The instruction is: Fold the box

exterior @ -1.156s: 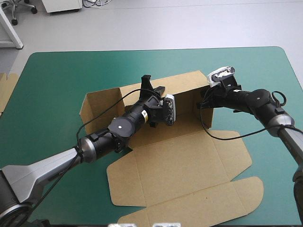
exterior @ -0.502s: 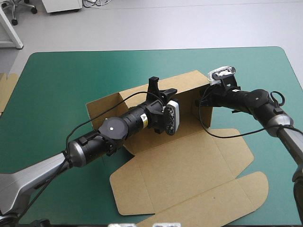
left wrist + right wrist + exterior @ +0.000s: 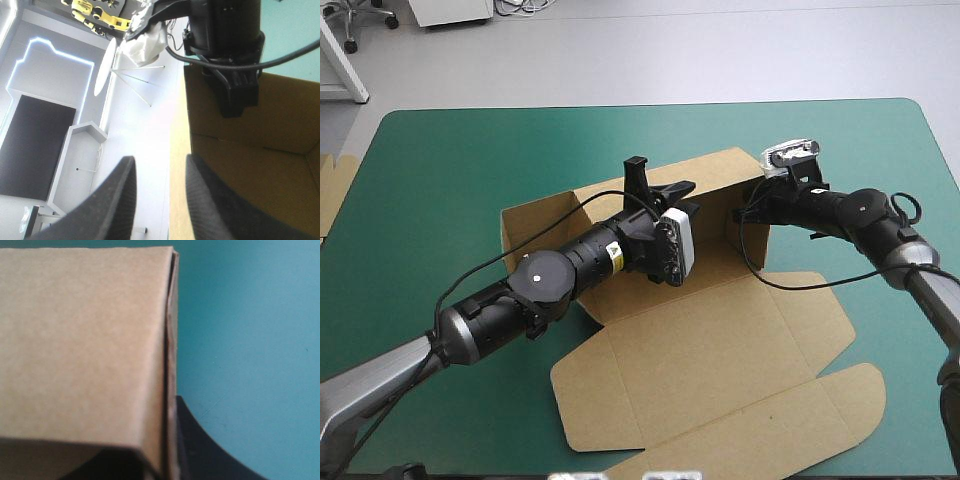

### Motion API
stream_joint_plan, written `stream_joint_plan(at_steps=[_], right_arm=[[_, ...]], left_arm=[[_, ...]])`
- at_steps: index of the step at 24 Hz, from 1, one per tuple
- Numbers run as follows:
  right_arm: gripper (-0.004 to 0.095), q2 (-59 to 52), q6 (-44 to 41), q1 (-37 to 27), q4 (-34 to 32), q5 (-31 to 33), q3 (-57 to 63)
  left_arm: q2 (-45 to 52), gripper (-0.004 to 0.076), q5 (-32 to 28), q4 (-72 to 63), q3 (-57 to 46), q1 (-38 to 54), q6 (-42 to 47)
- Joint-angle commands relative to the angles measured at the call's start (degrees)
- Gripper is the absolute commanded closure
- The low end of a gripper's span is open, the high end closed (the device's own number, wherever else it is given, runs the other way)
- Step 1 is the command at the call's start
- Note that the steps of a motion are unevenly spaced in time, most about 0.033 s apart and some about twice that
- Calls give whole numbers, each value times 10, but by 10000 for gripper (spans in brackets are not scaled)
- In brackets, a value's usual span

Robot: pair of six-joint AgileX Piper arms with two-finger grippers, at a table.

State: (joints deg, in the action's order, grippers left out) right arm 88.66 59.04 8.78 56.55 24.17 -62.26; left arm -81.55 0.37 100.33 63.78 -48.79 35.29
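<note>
The brown box point(image 3: 720, 330) lies mid-table with its rear and side walls raised and its lid flat toward the front edge. My left gripper point(image 3: 658, 178) is open at the top edge of the rear wall point(image 3: 240, 135). That edge runs up between its fingers point(image 3: 160, 190), close to one finger. My right gripper point(image 3: 748, 213) is shut on the box at the right wall's rear corner. In the right wrist view the wall point(image 3: 80, 340) fills the left half of the frame, with one black finger point(image 3: 210, 450) on its outer side. The right arm's wrist point(image 3: 225, 30) shows ahead of the left gripper.
More brown board point(image 3: 335, 190) pokes in at the table's left edge. Bare teal-green cover point(image 3: 450, 160) surrounds the box on the left, behind it, and on the right point(image 3: 250, 315).
My left gripper has slid a little to the right along the rear wall and its wrist has rolled. The box has shifted slightly. The right gripper has kept its hold in place.
</note>
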Motion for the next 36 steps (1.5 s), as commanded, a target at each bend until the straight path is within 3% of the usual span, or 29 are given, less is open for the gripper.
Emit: stream_joint_plan(at_steps=[1, 8, 16, 21, 31, 36], right_arm=[[925, -24, -13, -1, 26, -9, -19], [925, -24, -45, -1, 0, -3, -19], [925, -24, -94, -1, -50, 4, -19], [925, -24, -102, -1, -52, 7, -19], [925, -24, -124, -1, -65, -2, -19], [925, -24, -136, -1, -65, 1, -19]], left_arm=[[26, 479, -16, 2, 21, 10, 21], [25, 480, -28, 1, 23, 53, 22], [25, 480, 31, 1, 52, 199, 28], [26, 480, 131, -8, 57, 325, 167], [61, 480, 130, -16, 82, 396, 423], [61, 480, 99, -131, 82, 449, 442]])
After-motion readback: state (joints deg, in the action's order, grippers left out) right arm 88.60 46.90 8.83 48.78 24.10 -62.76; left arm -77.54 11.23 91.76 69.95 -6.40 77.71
